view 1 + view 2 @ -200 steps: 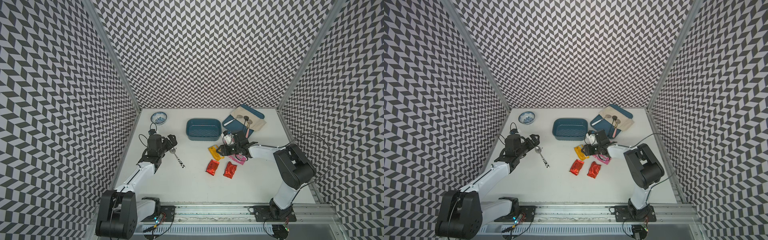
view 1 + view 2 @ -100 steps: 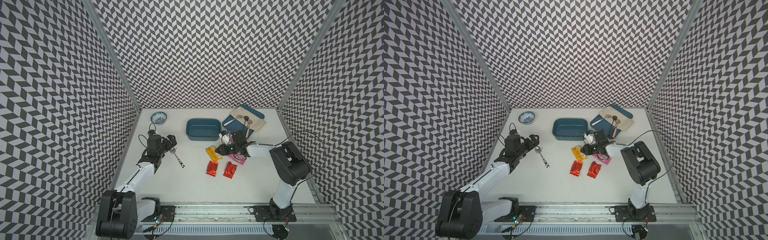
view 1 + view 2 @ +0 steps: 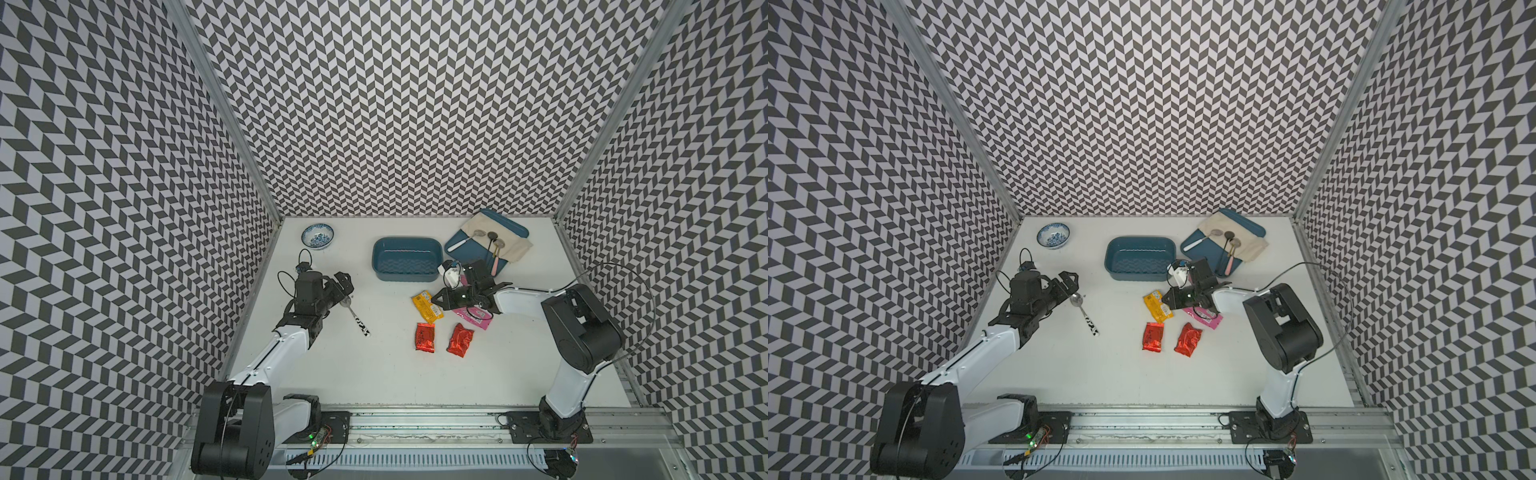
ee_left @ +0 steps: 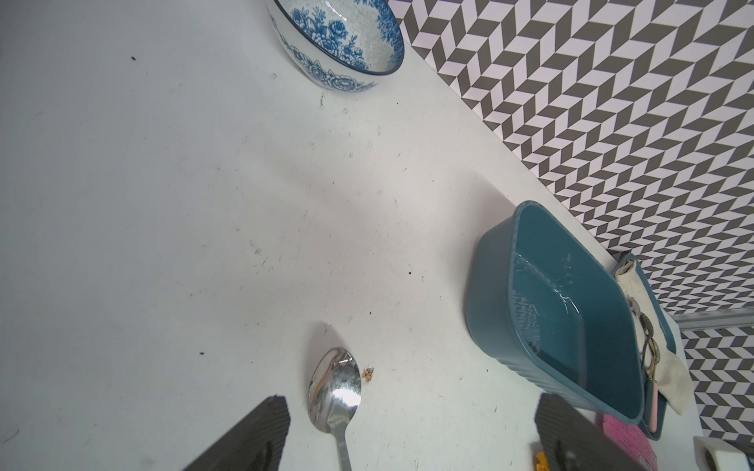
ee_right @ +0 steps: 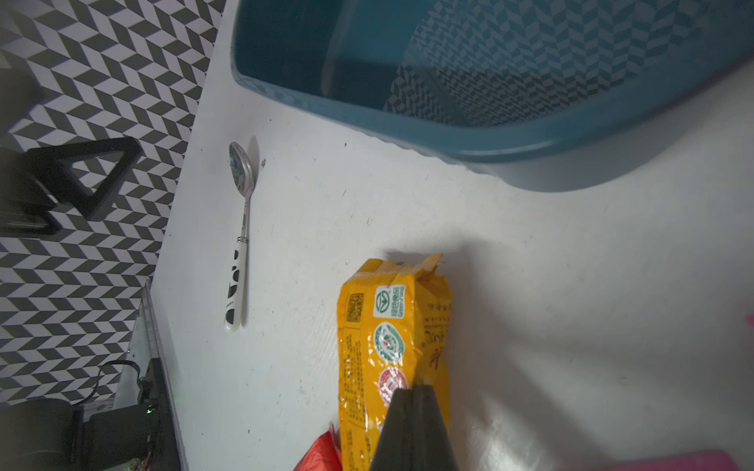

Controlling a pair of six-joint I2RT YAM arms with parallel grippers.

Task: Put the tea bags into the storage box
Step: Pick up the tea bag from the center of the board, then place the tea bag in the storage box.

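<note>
A teal tub (image 3: pixel 1138 275) stands at twelve o'clock on the table (image 3: pixel 1100 370); a yellow sachet (image 3: pixel 1158 306) lies at its five o'clock; the right gripper (image 3: pixel 1164 298), tips together, meets that sachet's two o'clock edge; a red sachet (image 3: pixel 1152 337) lies at the yellow one's six, a second red sachet (image 3: pixel 1187 340) at five; a pink sachet (image 3: pixel 1210 322) at four.

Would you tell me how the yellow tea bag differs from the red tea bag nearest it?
The yellow tea bag is longer, smooth, with printed labels; the red tea bag is shorter, shiny and crinkled. The right gripper is shut on the yellow tea bag, while the red tea bag lies untouched. The yellow tea bag lies nearer the storage box. Both are outside it.
</note>
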